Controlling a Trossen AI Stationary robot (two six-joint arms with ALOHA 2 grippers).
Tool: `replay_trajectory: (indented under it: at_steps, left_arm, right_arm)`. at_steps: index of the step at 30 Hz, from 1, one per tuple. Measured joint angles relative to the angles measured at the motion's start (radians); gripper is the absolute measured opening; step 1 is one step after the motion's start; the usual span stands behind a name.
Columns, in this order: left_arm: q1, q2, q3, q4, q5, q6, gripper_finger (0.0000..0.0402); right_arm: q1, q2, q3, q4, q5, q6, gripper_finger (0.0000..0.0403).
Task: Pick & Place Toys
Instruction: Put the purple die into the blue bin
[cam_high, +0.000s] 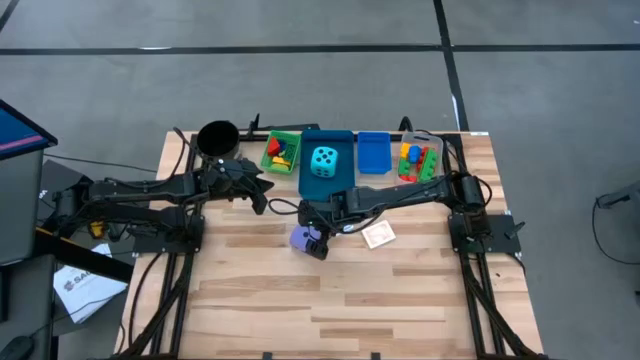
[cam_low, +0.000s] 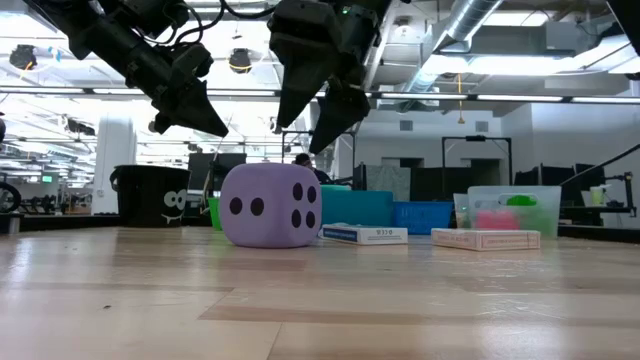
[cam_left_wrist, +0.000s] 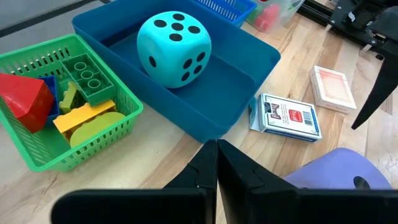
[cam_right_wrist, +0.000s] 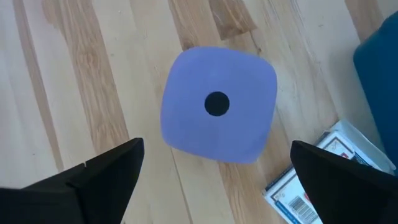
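The right gripper (cam_low: 318, 125) hangs just above the purple die (cam_low: 271, 205), fingers spread wide and clear of it; the low view shows that gap, while the right wrist view looks straight down on the die's one-dot face (cam_right_wrist: 217, 104) lying between the two dark fingertips (cam_right_wrist: 106, 171). From overhead the gripper (cam_high: 318, 240) covers part of the die (cam_high: 302, 238), so the gap cannot be read there. The die sits on the table (cam_high: 340, 300), near a card box (cam_left_wrist: 288, 116) just beside the blue bin (cam_left_wrist: 205, 112); a second card box (cam_left_wrist: 333, 88) lies a little apart from the first. The left gripper (cam_left_wrist: 216, 163) has its fingers pressed together, holding nothing, poised above the table near the green bin (cam_high: 281, 151). Only the left wrist view shows that bin's contents clearly: a green brick (cam_left_wrist: 90, 78), a yellow brick (cam_left_wrist: 78, 117) and a red piece (cam_left_wrist: 25, 99). The cyan die (cam_left_wrist: 174, 48) rests in the blue bin. A black cup (cam_high: 217, 136) stands at the back left
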Motion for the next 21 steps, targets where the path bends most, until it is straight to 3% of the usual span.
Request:
replay_trajectory:
  at_steps: [8, 21]
  left_arm:
    - [0.0, 0.0, 0.0, 0.0, -0.001, 0.0, 0.0]
    - [0.0, 0.0, 0.0, 0.0, -0.005, 0.0, 0.0]
  right_arm:
    - [0.003, 0.072, 0.001, 0.018, -0.069, 0.0, 0.04]
    - [-0.012, 0.08, 0.0, 0.021, -0.033, 0.078, 0.04]
